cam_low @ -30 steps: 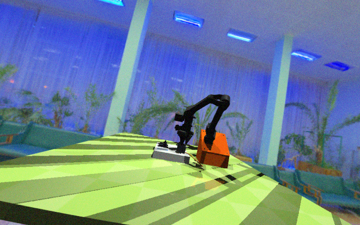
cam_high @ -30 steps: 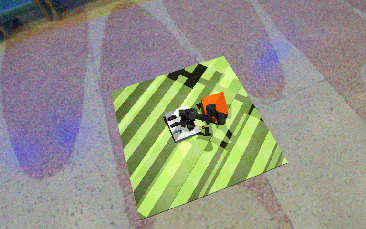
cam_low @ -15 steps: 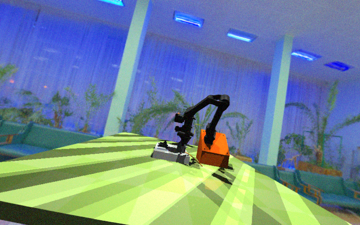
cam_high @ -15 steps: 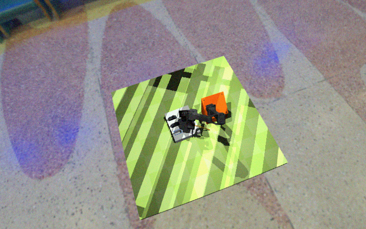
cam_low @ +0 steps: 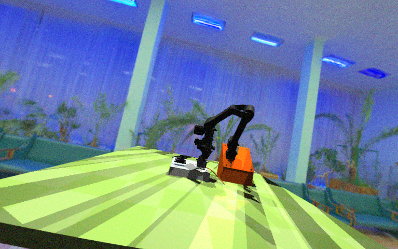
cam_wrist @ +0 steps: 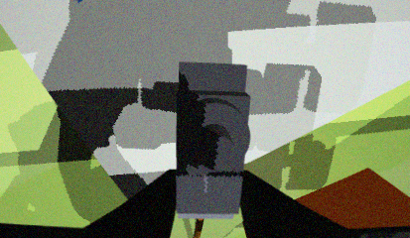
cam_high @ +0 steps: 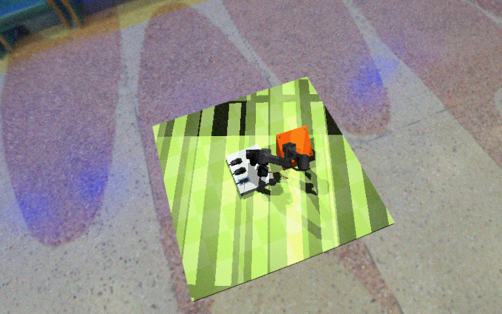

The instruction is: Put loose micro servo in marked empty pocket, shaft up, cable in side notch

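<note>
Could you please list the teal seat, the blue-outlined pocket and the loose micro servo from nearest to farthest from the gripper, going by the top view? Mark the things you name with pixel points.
1. Loose micro servo (cam_high: 258,167) (cam_low: 201,165) (cam_wrist: 226,144): between the fingers.
2. Blue-outlined pocket (cam_high: 243,180): on the white deck's lower part.
3. Teal seat (cam_high: 12,18): far upper left, off the table.

The top view looked steeply down from high and well back, taking in the whole surface (cam_high: 222,241) (cam_low: 108,216) and the floor around it. The exterior view faced across the surface from low at its edge, tilted, with windows behind. Both shared the arm (cam_high: 279,159) (cam_low: 225,115) and white deck (cam_high: 252,187) (cam_low: 180,171) (cam_wrist: 276,45). The wrist view looked down, very near, past the end effector (cam_high: 262,171) (cam_low: 201,165) (cam_wrist: 207,178) onto the same deck.
</note>
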Tool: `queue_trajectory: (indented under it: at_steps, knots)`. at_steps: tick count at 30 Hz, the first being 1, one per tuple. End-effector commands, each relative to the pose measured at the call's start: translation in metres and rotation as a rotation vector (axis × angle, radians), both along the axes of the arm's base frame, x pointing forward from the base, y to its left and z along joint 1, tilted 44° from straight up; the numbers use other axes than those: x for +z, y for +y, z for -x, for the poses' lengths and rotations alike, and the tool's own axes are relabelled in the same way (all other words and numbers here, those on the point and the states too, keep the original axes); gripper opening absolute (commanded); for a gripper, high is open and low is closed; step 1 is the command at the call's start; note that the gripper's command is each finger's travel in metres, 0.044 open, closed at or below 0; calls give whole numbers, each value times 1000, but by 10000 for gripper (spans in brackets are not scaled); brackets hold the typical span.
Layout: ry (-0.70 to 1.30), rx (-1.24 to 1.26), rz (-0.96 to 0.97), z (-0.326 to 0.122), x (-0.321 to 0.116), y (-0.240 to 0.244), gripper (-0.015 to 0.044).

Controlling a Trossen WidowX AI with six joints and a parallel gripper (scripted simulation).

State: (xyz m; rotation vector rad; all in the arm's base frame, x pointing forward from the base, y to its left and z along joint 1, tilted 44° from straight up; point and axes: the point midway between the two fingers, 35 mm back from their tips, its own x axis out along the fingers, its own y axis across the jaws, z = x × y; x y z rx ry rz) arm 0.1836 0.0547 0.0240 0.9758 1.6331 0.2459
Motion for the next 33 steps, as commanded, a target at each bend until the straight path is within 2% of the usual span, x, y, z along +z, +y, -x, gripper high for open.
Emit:
queue_trajectory:
  at_steps: [1,18,33]
  knots:
    - [-18,-5,10,1,13,-13,0]
    - [-17,-5,9,6,18,-11,0]
    - [-21,-5,9,-53,17,-14,0]
